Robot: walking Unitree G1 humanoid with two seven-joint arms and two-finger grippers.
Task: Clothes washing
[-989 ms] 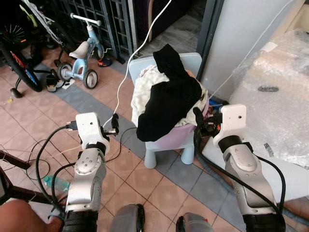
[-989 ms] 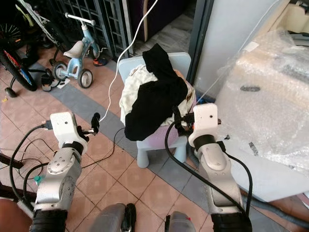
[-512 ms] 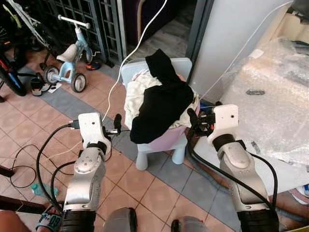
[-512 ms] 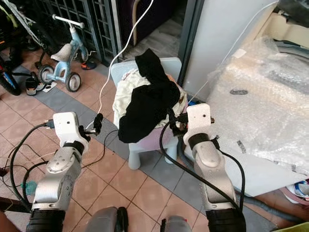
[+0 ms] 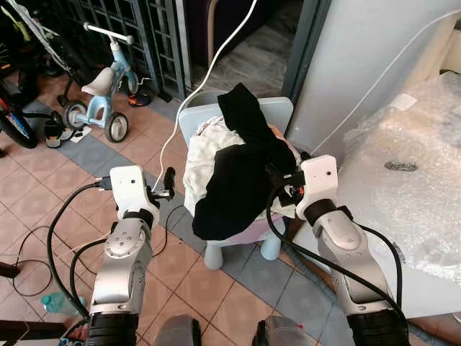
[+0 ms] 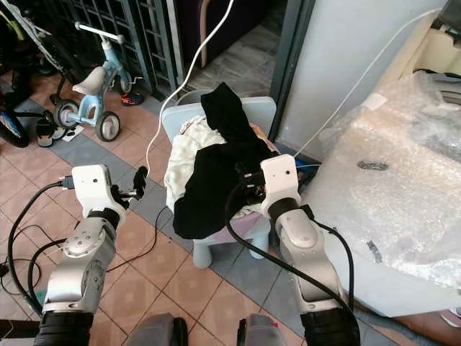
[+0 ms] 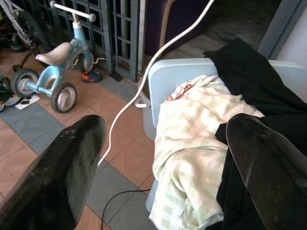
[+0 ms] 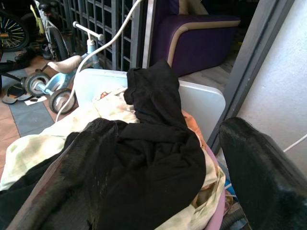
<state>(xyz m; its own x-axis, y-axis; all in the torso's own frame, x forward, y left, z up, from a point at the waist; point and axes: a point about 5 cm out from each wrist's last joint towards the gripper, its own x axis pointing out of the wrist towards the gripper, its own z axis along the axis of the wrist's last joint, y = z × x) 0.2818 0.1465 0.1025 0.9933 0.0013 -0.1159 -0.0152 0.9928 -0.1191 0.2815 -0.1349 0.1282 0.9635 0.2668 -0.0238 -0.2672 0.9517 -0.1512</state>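
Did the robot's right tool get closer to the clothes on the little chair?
Yes. The right tool now reaches over the black garment on the chair; before it sat beside the pile's edge.

1. Our left pincer (image 7: 158, 172) stands with its two black fingers (image 7: 53, 177) spread wide apart, empty, facing a pale blue child's chair (image 7: 177, 81).
2. A cream checked cloth (image 7: 192, 153) drapes over the chair's seat, with a black garment (image 7: 254, 91) lying across its far side and over the backrest.
3. A white cable (image 7: 144, 76) runs past the chair down to the tiled floor (image 7: 29, 129).
4. Beyond, we see a light blue tricycle (image 7: 53, 72) standing before a dark metal grille (image 7: 120, 28).
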